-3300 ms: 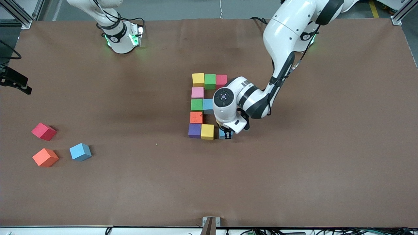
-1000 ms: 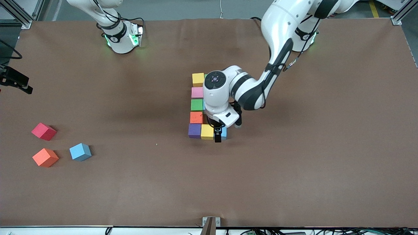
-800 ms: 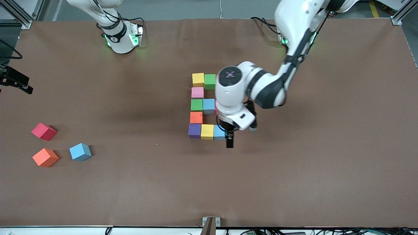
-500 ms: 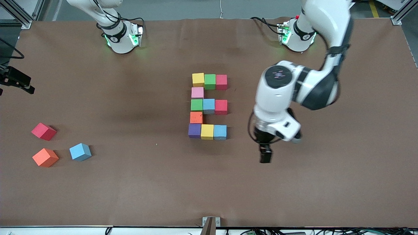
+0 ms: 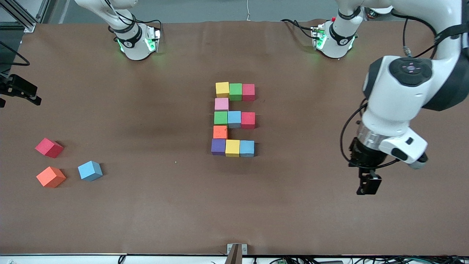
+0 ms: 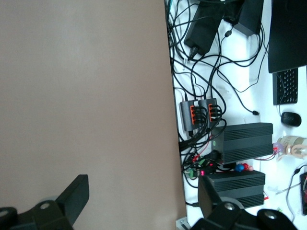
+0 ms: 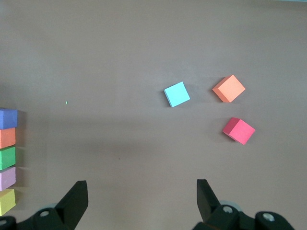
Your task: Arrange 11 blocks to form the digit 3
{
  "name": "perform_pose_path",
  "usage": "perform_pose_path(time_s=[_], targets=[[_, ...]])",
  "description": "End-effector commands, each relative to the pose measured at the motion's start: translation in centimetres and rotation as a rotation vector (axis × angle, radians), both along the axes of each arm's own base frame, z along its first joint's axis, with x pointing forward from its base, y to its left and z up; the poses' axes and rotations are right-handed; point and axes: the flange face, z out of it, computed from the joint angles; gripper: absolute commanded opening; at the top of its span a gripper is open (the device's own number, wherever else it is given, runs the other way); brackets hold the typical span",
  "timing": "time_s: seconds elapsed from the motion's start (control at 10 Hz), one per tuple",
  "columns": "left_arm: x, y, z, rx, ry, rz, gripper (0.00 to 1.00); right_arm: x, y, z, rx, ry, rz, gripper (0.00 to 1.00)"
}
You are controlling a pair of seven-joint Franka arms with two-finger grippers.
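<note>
I see the digit 3 (image 5: 233,119) at mid-frame on the desk (image 5: 183,212), all eleven blocks touching. My left tool (image 5: 368,183) hangs wide and empty over bare desk, lower right of frame. My right tool (image 7: 141,203), also wide, waits over three loose cubes (image 5: 64,163).

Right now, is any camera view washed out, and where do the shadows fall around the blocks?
Front view: even light, soft shadows under the digit 3 and the three loose blocks, green glow at both arm bases. Left wrist view: the table looks pale and featureless, the white desk past its edge overexposed; the open left claw frames it. Right wrist view: evenly lit, with a faint darker band across the table.
</note>
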Motion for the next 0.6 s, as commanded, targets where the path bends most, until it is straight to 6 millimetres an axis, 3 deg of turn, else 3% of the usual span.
perform_pose_path(time_s=[0.0,0.3,0.5], targets=[[-2.6,5.7,3.1,0.026,0.063,-0.196,1.00,-0.4,0.2,0.2,0.016,-0.008,-0.001,1.00],[-6.6,12.8,6.8,0.100,0.140,-0.492,1.00,-0.4,0.0,0.2,0.016,-0.008,-0.004,1.00],[-9.9,15.6,8.3,0.180,0.243,-0.758,1.00,-0.4,0.2,0.2,0.016,-0.006,-0.001,1.00]])
